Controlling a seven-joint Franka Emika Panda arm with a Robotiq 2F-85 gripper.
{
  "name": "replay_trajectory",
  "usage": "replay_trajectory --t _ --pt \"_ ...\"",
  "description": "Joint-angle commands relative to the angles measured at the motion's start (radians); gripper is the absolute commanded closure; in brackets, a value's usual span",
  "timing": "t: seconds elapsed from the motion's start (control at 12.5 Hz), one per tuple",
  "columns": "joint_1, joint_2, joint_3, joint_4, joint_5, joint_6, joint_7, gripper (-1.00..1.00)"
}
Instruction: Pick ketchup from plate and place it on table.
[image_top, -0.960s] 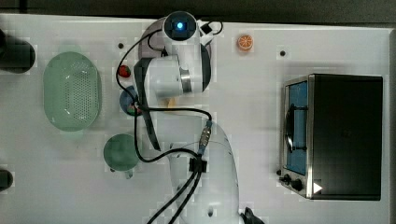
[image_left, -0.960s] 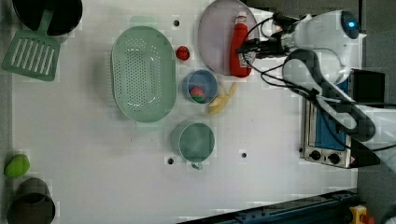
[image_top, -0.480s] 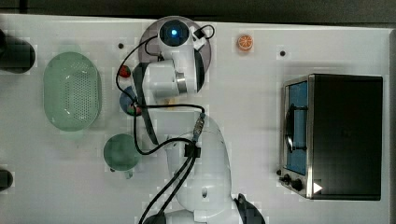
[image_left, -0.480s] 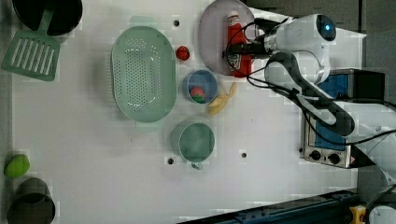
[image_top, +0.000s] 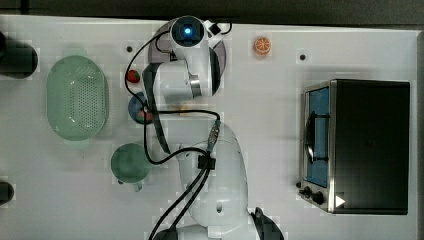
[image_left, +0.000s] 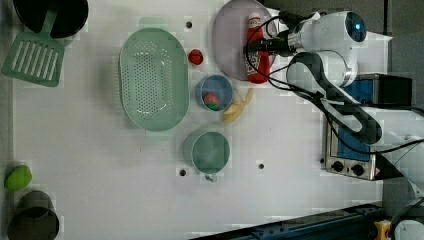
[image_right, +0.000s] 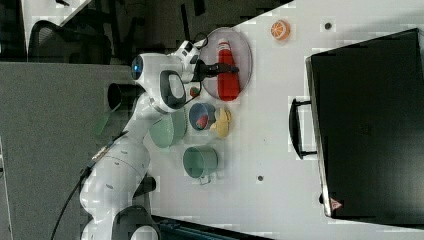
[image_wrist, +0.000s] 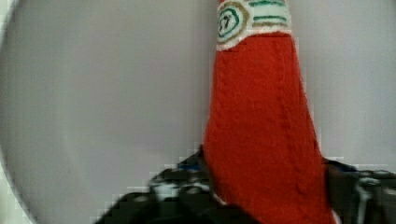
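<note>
Red ketchup (image_left: 257, 50) still lies flat on the lilac plate (image_left: 227, 40), but your gripper (image_left: 256, 46) has come in from the left view's right and now brackets the bottle's body, fingers (image_wrist: 184, 184) narrowing against its sides. You look at the grasp step; nothing is lifted toward the table (image_left: 290, 200) yet.

The red ketchup (image_wrist: 264, 135) with its white neck label lies on the pale plate (image_wrist: 107, 102), and the gripper (image_wrist: 266, 186) has one dark finger (image_wrist: 180, 184) against each side.
</note>
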Motion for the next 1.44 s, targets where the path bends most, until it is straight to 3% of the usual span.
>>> replay_trajectory --t 0.08,0.48,0.8,0.96,1.2,1.44 --pt "-0.007 -0.009 0.007 0.027 -0.001 0.001 -0.035 -0.18" --pt "-0.011 -0.056 0.008 0.053 0.016 -0.005 -0.033 -0.18" --pt "-0.033 -0.217 0.008 0.048 0.131 -0.177 -0.033 -0.18" --pt "-0.049 -0.305 0.006 0.043 0.135 -0.23 -0.034 -0.18" --pt "-0.086 -0.445 0.005 -0.036 0.136 -0.296 -0.033 -0.18" --pt "-0.127 -0.607 0.004 -0.217 0.137 -0.311 -0.035 -0.18"
